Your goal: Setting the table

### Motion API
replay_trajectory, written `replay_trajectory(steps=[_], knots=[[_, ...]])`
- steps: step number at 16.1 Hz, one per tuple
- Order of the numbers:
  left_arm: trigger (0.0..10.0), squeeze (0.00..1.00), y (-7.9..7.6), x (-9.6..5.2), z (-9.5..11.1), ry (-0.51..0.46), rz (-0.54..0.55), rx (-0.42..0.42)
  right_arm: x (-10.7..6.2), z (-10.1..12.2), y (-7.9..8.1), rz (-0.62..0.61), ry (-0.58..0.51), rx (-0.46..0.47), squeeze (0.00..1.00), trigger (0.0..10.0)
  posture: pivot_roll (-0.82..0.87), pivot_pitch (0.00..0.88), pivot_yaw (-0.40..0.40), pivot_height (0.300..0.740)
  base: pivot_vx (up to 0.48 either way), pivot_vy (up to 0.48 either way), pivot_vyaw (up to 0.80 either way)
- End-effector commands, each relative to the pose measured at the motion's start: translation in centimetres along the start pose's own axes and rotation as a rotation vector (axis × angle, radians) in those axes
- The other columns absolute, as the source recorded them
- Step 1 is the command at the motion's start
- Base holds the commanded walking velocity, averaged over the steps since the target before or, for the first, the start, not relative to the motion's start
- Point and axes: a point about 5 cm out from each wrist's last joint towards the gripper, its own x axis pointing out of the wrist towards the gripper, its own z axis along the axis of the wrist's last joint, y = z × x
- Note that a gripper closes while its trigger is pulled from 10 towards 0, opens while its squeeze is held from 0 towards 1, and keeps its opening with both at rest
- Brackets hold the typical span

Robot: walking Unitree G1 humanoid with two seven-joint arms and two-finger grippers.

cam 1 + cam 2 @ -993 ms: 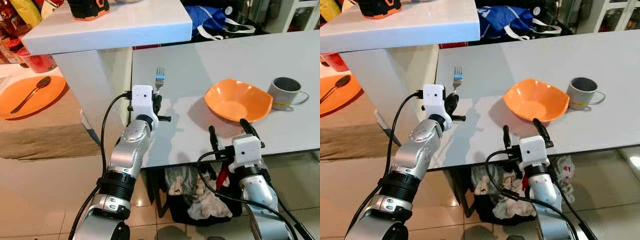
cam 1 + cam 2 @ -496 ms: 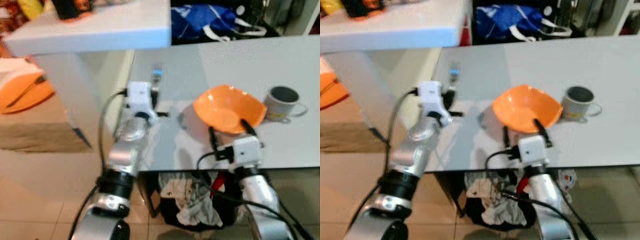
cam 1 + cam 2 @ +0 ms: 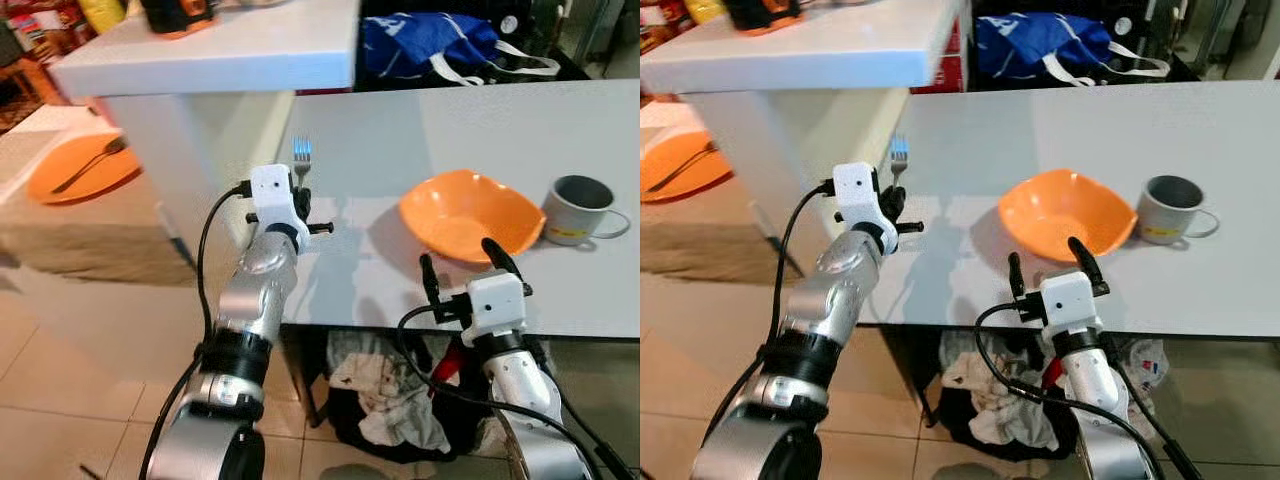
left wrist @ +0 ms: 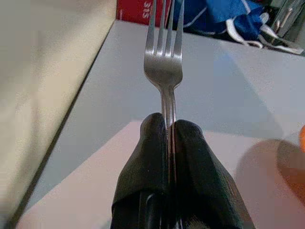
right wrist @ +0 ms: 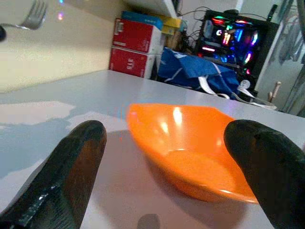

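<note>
Fork (image 4: 163, 71) pinched roughly level in left claw (image 4: 169, 131).

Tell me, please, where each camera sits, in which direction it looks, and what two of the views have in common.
Left eye view: on the head, looking down at the grey table; both silver arms show.
Right eye view: beside it, same scene, slightly shifted.
Left wrist view: on the left wrist, looking along the left pincer, shut on the fork.
Right wrist view: on the right wrist, looking between the open right pincer at the orange bowl.
Shared: fork, bowl and blue bag appear in both wrist views.
</note>
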Motion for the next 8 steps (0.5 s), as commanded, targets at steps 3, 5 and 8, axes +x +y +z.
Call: replay_trajectory(steps=[3,5,8], knots=[[0.0,0.0,-1.2,0.9,-0.9,0.093,-0.055,0.02,-0.3,0.4,0.3,0.014,-0.006,0.007,0.0,10.0,-0.22,0.0,0.118,0.736,0.0,0.0,0.0],[0.0,0.0,-1.7,1.4,-1.0,0.119,-0.098,0.045,-0.7,0.4,0.5,0.016,-0.001,0.01,0.0,10.0,-0.23,0.0,0.131,0.736,0.0,0.0,0.0],[0.0,0.0,-2.7,2.1,-0.5,0.124,-0.139,0.056,-1.7,0.5,0.9,-0.001,0.013,0.02,0.0,10.0,-0.25,0.0,0.163,0.736,0.0,0.0,0.0]])
